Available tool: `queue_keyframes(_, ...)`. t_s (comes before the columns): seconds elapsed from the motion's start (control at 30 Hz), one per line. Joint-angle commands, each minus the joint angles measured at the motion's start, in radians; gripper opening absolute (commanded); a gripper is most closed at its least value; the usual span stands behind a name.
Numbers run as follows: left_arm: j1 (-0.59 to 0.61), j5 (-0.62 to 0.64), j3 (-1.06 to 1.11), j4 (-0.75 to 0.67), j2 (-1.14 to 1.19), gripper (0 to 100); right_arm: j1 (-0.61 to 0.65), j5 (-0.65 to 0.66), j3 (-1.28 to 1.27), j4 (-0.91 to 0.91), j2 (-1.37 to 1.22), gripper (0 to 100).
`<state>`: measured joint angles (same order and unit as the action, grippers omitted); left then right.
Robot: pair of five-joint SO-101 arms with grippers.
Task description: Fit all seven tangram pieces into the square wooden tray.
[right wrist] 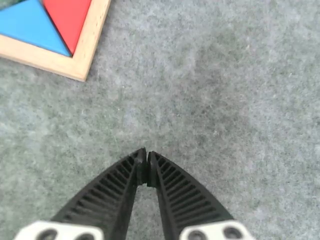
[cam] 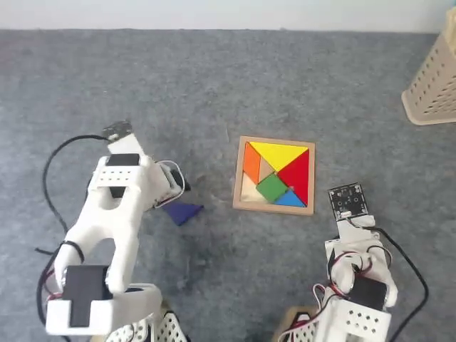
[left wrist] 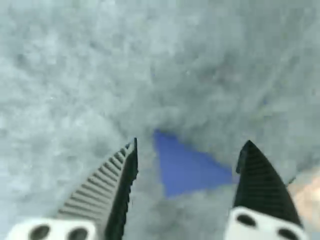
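1. The left gripper (left wrist: 191,145) stood with its two fingers spread apart, holding nothing. The dark blue triangle (left wrist: 190,170) lay flat on the grey carpet (left wrist: 75,75) in the gap between them. One corner came close to one finger, though contact could not be judged.
2. In the high view, carpet bordered the uncovered edges of the triangle (cam: 184,211). The triangle lay just beyond the left gripper (cam: 171,187), on the side toward the wooden tray (cam: 236,174). A strip of carpet separated the triangle from the tray's nearest edge.
3. The right gripper (right wrist: 147,160) had its fingertips pressed together on nothing. Carpet lay beneath and ahead of it. A corner of the tray (right wrist: 50,60) lay ahead and to one side, well apart from the tips.
4. The tray held a yellow triangle (cam: 279,153), an orange piece (cam: 252,165), a red triangle (cam: 298,174), a green square (cam: 271,187) and a light blue triangle (cam: 291,199). All five sat inside the rim.
5. Two pale patches (cam: 249,189) showed among them. Whether they were pieces or bare tray floor could not be told.
6. A perforated beige basket (cam: 434,85) stood far beyond the right gripper, at the carpet's edge.
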<state>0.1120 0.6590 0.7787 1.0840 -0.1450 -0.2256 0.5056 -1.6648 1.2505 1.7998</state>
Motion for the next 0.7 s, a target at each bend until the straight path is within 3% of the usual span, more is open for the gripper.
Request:
queue_keyframes(0.0, -0.009, 0.109, 0.021, -0.078, -0.026, 31, -0.013, 0.008, -0.018, 0.01, 0.015, 0.8)
queue_keyframes(0.3, -0.183, 0.121, 0.124, -0.097, -0.026, 31, -0.013, 0.008, -0.018, 0.01, 0.015, 0.8)
queue_keyframes(0.57, -0.187, 0.121, 0.131, -0.092, -0.025, 30, -0.013, 0.008, -0.018, 0.01, 0.015, 0.8)
queue_keyframes(0.67, -0.184, 0.121, 0.14, -0.094, -0.025, 26, -0.013, 0.008, -0.018, 0.01, 0.015, 0.8)
